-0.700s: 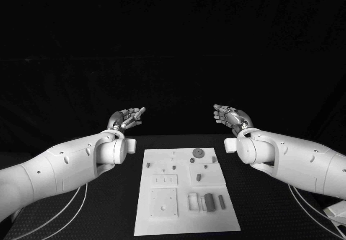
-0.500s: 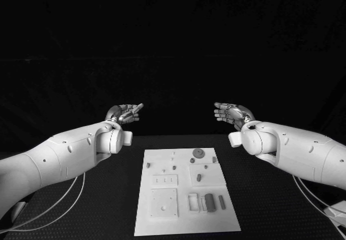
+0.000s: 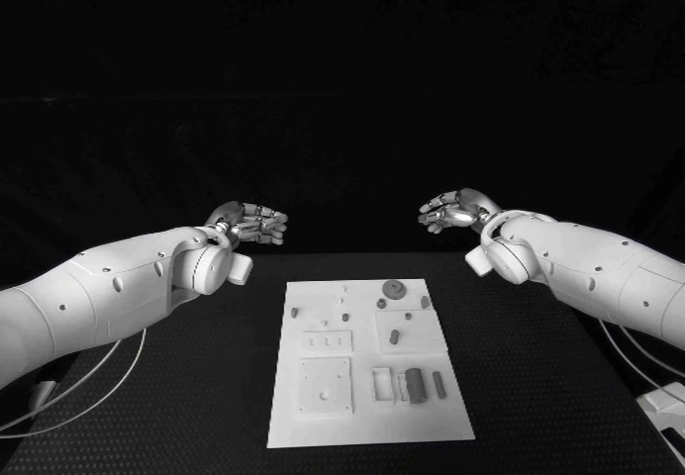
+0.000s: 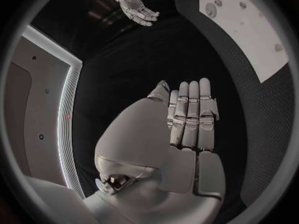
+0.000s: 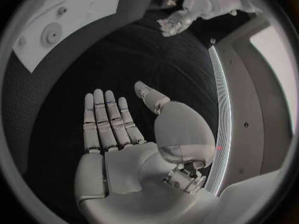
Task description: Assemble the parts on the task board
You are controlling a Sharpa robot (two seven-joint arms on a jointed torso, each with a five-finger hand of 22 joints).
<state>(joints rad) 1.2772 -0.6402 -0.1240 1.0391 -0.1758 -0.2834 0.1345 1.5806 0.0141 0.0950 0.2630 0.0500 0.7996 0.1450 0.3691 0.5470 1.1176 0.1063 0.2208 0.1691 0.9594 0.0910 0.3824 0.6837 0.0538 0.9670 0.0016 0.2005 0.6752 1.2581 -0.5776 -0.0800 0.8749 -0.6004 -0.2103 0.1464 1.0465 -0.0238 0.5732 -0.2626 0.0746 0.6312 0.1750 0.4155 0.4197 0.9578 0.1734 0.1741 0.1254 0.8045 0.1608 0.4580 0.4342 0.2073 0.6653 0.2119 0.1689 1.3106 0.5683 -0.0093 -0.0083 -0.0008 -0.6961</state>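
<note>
The white task board [image 3: 332, 427] lies flat in the middle of the black table. Small grey parts sit on it: a round disc [image 3: 393, 290] near its far edge, a small peg [image 3: 394, 336] mid-board, and a longer cylinder [image 3: 414, 384] in a holder near the front right. My left hand [image 3: 252, 222] hovers beyond the board's far left corner, well above the table. My right hand [image 3: 454, 211] hovers beyond the far right corner. In the wrist views, the left hand [image 4: 187, 119] and the right hand [image 5: 115, 129] each show a bare palm with fingers straight, holding nothing.
Black table surface [image 3: 542, 396] surrounds the board on all sides. White cables [image 3: 86, 396] hang under the left arm at the table's left side. A small white object [image 3: 664, 401] lies at the table's right edge.
Both forearms have swung outward a little, and the hands have turned at the wrist. The board and its parts lie as before.
</note>
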